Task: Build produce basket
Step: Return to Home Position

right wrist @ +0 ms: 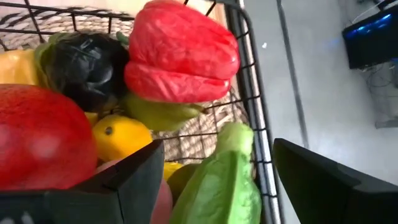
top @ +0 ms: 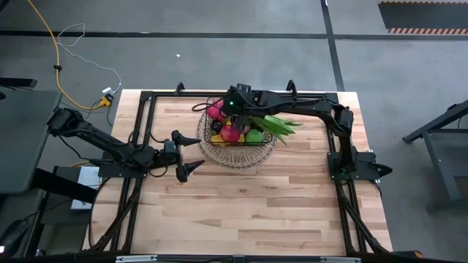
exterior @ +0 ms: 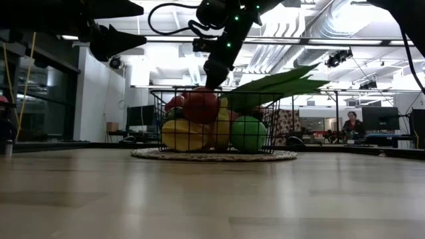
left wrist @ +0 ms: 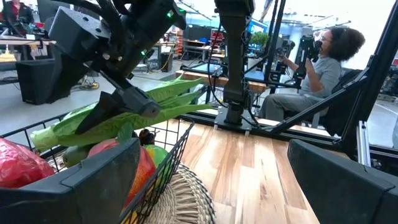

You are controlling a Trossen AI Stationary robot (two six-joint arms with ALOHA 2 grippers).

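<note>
The dark wire basket (top: 201, 142) stands on a round woven mat (exterior: 212, 156) at the table's far middle. It holds a red pepper (right wrist: 180, 53), a red apple (right wrist: 37, 143), a lemon (right wrist: 121, 137), a dark fruit (right wrist: 84, 62) and a green apple (exterior: 249, 133). The long green husk (top: 281, 124) lies across the pile and sticks out over the basket's right rim, with its leafy end raised (exterior: 279, 83). My right gripper (right wrist: 217, 180) is open above the basket, its fingers on either side of the husk's thick end. My left gripper (top: 190, 155) is open and empty, left of the basket. My right gripper comes from above and slants down, with its fingers across the husk's thick end (right wrist: 217, 186). There are narrow gaps on both sides, and I cannot tell whether the fingers touch the husk. The husk lies on the other produce and the basket's rim (right wrist: 249, 93).
Black frame rails run along the table's left (top: 142, 139) and right (top: 336, 146) sides. Bare wood (top: 241, 212) lies between the basket and the near edge. A person (left wrist: 317, 62) sits beyond the table.
</note>
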